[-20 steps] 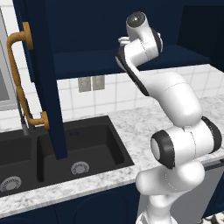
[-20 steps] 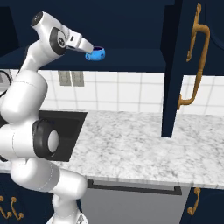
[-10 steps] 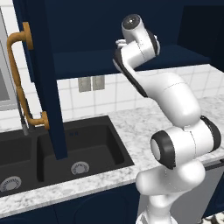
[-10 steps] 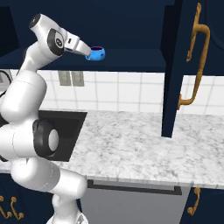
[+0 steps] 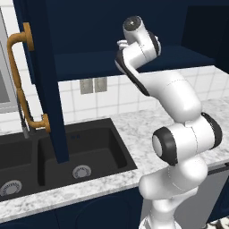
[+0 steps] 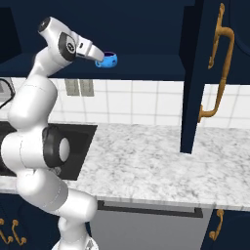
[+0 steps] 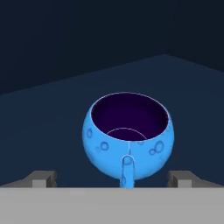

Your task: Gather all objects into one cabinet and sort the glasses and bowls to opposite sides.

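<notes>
The small blue mug (image 6: 107,60) with a dark inside sits upright on the navy shelf board (image 6: 151,66) of the open wall cabinet (image 5: 89,31). My gripper (image 6: 99,55) is at shelf height, right against the mug's near side. In the hand view the blue mug (image 7: 127,135) fills the middle. My gripper (image 7: 112,178) is open, and its fingertips (image 7: 43,177) stand wider than the mug without touching its sides. The shelf board (image 7: 52,109) runs back behind the mug into the dark cabinet.
Open navy cabinet doors with brass handles hang down at the left (image 5: 44,76) and at the right (image 6: 197,73). Below lie the marble counter (image 6: 146,161) and a black double sink (image 5: 80,147). A wall outlet (image 5: 94,85) sits on the white tiles.
The arm's upper joints have shifted slightly to the left in the left base view. The blue mug has stayed in place on the shelf, and the jaws have stayed open.
</notes>
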### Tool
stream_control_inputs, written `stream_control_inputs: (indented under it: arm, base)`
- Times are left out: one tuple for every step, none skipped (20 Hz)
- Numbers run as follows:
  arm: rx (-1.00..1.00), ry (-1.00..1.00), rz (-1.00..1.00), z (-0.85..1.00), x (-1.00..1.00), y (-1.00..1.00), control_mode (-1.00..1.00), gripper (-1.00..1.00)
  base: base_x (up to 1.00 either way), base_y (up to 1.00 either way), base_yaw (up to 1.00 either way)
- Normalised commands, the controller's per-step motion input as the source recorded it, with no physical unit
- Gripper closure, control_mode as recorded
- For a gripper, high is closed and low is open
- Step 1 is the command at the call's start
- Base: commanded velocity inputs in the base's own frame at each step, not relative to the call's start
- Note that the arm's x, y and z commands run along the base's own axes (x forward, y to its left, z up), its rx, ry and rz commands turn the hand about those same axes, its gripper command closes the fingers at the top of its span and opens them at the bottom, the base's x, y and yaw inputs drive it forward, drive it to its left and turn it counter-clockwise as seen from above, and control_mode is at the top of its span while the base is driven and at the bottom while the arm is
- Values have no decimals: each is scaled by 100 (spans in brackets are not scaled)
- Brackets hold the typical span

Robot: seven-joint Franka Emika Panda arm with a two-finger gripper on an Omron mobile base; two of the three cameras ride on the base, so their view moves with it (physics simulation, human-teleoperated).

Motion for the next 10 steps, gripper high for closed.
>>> stream_control_inputs:
  arm:
    - [0,0,0,0,19,-4,-100,-100]
    - [0,0,0,-4,1,-17,-100,-100]
    - [0,0,0,-3,0,-21,-100,-100]
    - [0,0,0,-1,0,-19,-100,-100]
    - [1,0,0,0,0,-19,-100,-100]
    - [0,0,0,0,0,-16,-100,-100]
    - [0,0,0,0,0,-14,-100,-100]
    - [0,0,0,0,0,-11,-100,-100]
    - [0,0,0,0,0,-6,-100,-100]
    - [0,0,0,-3,0,-2,-100,-100]
  base:
    - [0,0,0]
    - [0,0,0]
    - [0,0,0]
    - [0,0,0]
    - [0,0,0]
    - [0,0,0]
    - [0,0,0]
    - [0,0,0]
    - [0,0,0]
    - [0,0,0]
